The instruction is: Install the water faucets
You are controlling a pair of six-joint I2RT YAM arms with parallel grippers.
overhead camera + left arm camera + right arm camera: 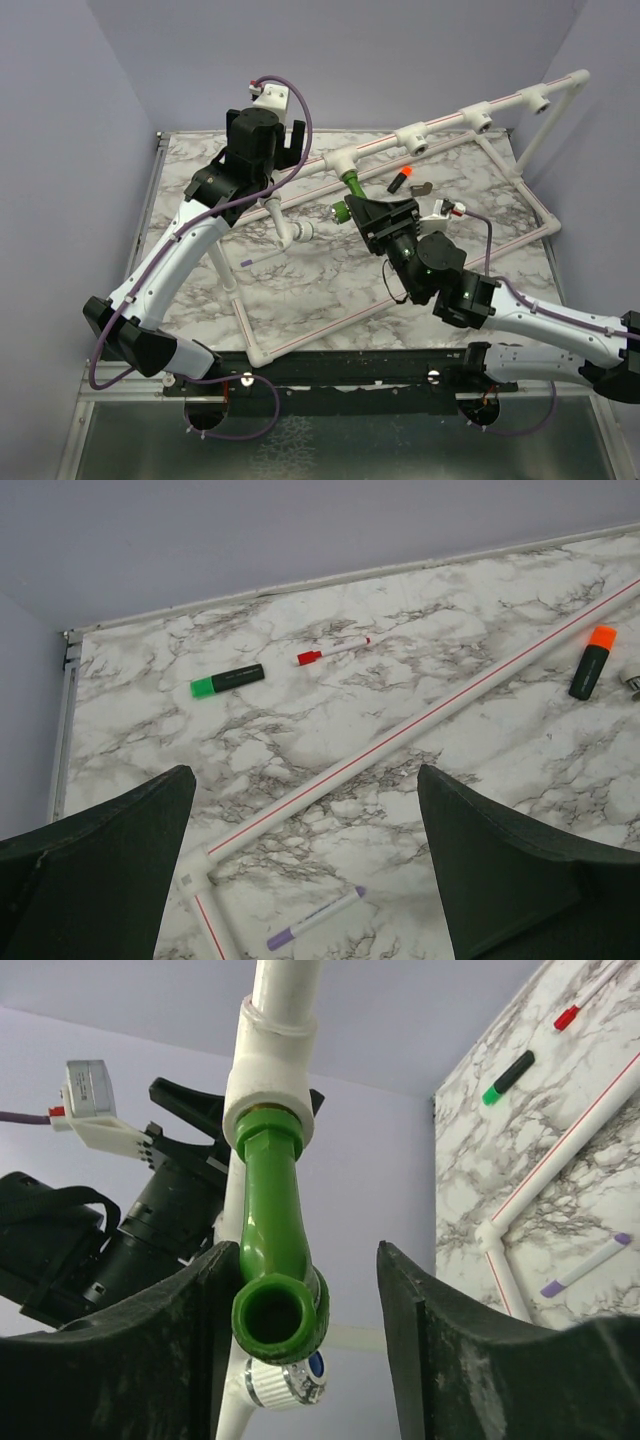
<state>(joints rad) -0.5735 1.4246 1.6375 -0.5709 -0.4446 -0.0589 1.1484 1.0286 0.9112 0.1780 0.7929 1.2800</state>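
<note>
A bright green water faucet (270, 1225) hangs from a white tee socket (270, 1080) on the raised pipe, its open spout facing the right wrist camera. My right gripper (305, 1250) stands open around it: the left finger touches the spout and the right finger is apart from it. From above, the faucet (352, 184) sits under the tee (340, 160), with the right gripper (372, 212) just below it. My left gripper (305, 770) is open and empty above the marble. In the top view the left gripper (264, 128) is up at the back left.
A white pipe frame (440, 125) with several tee sockets runs across the table. A white ribbed knob with a blue dot (285, 1380) shows behind the spout. On the marble lie a green highlighter (227, 680), a red marker (332, 650), an orange highlighter (592, 662) and a purple pen (315, 918).
</note>
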